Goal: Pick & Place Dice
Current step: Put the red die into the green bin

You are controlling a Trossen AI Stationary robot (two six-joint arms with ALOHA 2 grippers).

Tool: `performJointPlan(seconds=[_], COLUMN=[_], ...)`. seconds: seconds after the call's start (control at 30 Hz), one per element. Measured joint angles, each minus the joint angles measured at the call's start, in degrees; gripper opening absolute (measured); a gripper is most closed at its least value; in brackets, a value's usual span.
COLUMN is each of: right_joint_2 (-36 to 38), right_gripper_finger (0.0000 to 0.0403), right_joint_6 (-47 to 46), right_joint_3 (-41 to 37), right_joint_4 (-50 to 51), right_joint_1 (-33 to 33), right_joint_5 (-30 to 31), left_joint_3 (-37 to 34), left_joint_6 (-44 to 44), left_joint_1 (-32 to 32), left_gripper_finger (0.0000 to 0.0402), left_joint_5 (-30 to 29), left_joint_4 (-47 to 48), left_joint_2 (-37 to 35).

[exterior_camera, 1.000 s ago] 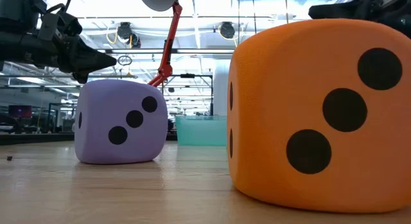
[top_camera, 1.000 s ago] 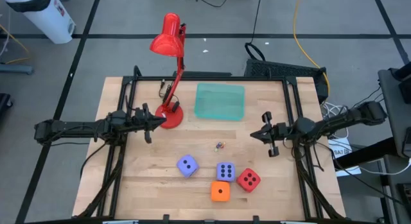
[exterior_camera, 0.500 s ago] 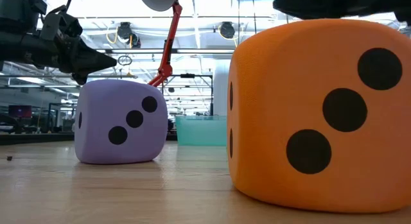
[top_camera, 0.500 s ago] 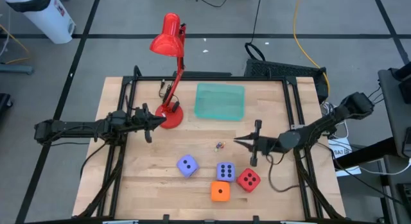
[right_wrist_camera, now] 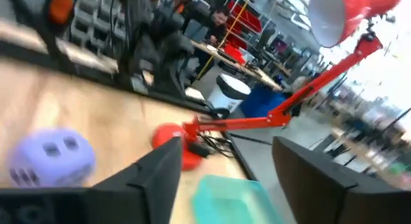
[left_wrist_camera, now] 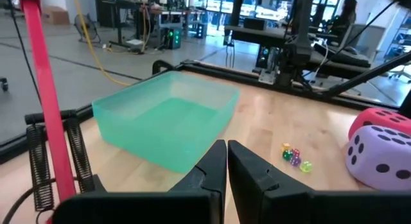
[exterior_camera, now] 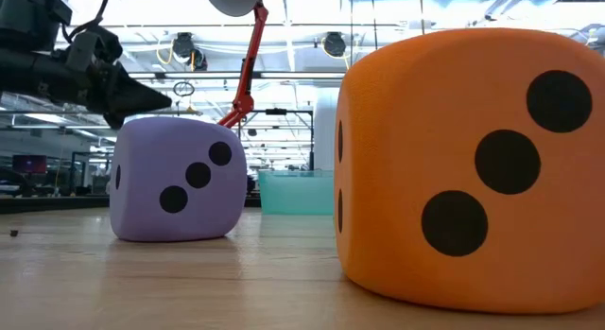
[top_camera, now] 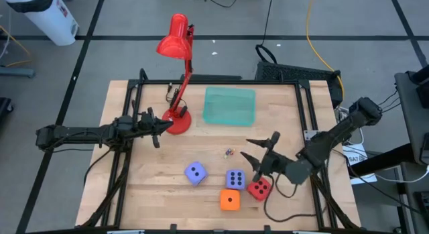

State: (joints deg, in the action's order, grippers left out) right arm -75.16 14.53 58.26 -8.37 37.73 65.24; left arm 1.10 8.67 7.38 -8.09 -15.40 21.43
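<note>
Four dice lie on the wooden table near its front edge: a lavender one [top_camera: 195,172], a lavender-blue one [top_camera: 235,179], an orange one [top_camera: 230,200] and a red one [top_camera: 259,188]. In the low view the orange die [exterior_camera: 473,169] fills the right and the lavender die [exterior_camera: 178,179] sits at the left. My right gripper [top_camera: 260,148] hangs open in the air just beyond the red die, touching nothing; its wrist view shows the gap between its fingers [right_wrist_camera: 225,185]. My left gripper [top_camera: 155,130] stays shut beside the lamp base, also shut in its own view [left_wrist_camera: 227,156].
A translucent green bin [top_camera: 230,106] stands at the far middle of the table. A red desk lamp rests on its round base [top_camera: 178,120] left of the bin. A few tiny coloured dice [top_camera: 230,152] lie mid-table. Black frame rails [top_camera: 134,93] border the table.
My right gripper has swung from the table's right edge toward the left and near side, rising and rolling as it went, and now hangs by the red die. Its fingers have opened. The dice have not moved.
</note>
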Motion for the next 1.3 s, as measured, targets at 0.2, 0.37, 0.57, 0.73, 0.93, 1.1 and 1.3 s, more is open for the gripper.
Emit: performJointPlan(seconds=[0.2, 0.37, 0.57, 0.73, 0.93, 1.1, 1.3], right_joint_2=[2.7, 2.6, 2.1, 0.3, -1.7, -3.2, -6.3], right_gripper_finger=[0.0269, 0.0268, 0.0275, 0.0277, 0.0277, 0.0277, 0.0309], right_joint_6=[-19.0, -32.5, -44.1, -48.4, -45.8, -43.5, -37.0], right_joint_3=[5.8, 7.9, 8.0, 8.0, 8.0, 8.0, 7.9], right_joint_4=[17.3, 33.0, 43.3, 46.5, 52.0, 53.5, 50.6], right_joint_1=[-0.3, -2.4, -4.0, -4.9, -4.0, -2.6, -1.2], right_joint_5=[-17.0, -22.8, -32.9, -40.5, -47.8, -48.9, -48.9], left_joint_3=[0.0, 0.0, 0.0, 0.0, 0.0, 0.0, 0.0], left_joint_6=[-4.7, -3.4, -3.4, -3.7, -3.5, -4.2, -5.2], left_joint_1=[0.0, 0.0, 0.0, 0.0, 0.0, 0.0, 0.0], left_gripper_finger=[0.0024, 0.0024, 0.0024, 0.0024, 0.0024, 0.0024, 0.0024], left_joint_5=[0.0, 0.1, 0.2, 0.2, 0.6, 0.6, 0.5], left_joint_4=[-0.1, -1.0, -0.8, -0.8, 0.1, 0.6, 0.4], left_joint_2=[0.0, 0.0, 0.0, 0.0, 0.0, 0.0, 0.0])
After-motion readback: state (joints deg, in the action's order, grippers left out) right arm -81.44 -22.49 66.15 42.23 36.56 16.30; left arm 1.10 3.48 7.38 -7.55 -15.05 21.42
